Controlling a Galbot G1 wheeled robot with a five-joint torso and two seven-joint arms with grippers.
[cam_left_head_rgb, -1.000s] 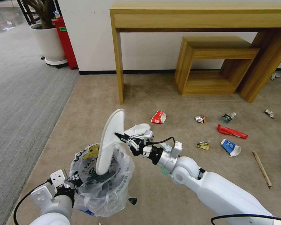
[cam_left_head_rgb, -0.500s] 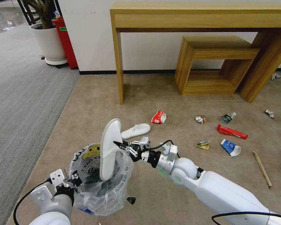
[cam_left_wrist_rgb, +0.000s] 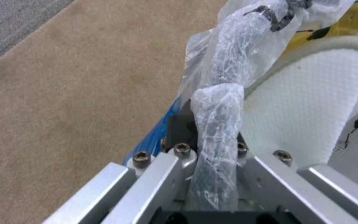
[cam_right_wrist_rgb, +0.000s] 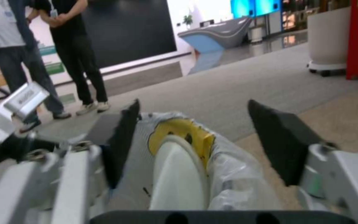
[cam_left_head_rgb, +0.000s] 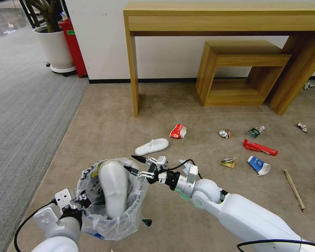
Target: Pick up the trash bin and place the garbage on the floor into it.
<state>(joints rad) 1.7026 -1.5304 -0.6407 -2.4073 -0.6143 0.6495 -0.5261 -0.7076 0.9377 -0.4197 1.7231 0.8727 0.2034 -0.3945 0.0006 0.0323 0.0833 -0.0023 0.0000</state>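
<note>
The slipper [cam_left_head_rgb: 112, 189] has dropped upright into the trash bin [cam_left_head_rgb: 94, 220]; right gripper [cam_left_head_rgb: 133, 164] jaws spread.

Trash bin [cam_left_head_rgb: 110, 206]: round, bag-lined, upright, near left, one white slipper [cam_left_head_rgb: 113, 187] standing on end inside. Floor [cam_left_head_rgb: 105, 119]: tan carpet. Garbage: second slipper [cam_left_head_rgb: 152, 146], red carton [cam_left_head_rgb: 177, 131], can [cam_left_head_rgb: 224, 133], bottle [cam_left_head_rgb: 255, 131], red wrapper [cam_left_head_rgb: 260, 147], stick [cam_left_head_rgb: 293, 189], scattered right.

Wooden desk [cam_left_head_rgb: 220, 17], stool [cam_left_head_rgb: 241, 70], planter [cam_left_head_rgb: 54, 47]
</note>
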